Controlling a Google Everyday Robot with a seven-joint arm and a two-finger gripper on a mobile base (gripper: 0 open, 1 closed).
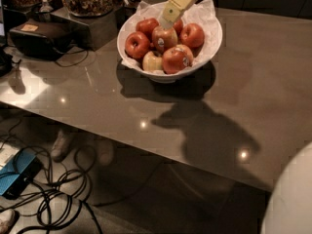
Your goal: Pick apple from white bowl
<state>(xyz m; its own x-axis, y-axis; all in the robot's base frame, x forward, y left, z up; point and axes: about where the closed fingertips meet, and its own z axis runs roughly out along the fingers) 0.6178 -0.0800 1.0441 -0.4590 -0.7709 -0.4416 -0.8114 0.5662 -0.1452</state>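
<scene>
Single camera, elevated and pitched steeply down across the table [253,82] from its near edge, at medium range. The white bowl [215,37] sits upper centre. The gripper [169,18] enters from the top edge, low over the bowl's far side. Lower left corner: floor and cables [53,204].

The grey table [253,77] is bearing the white bowl [170,75] at 12 o'clock and a black box [41,39] at 10 o'clock; the gripper [165,19] is hovering over the bowl.
</scene>
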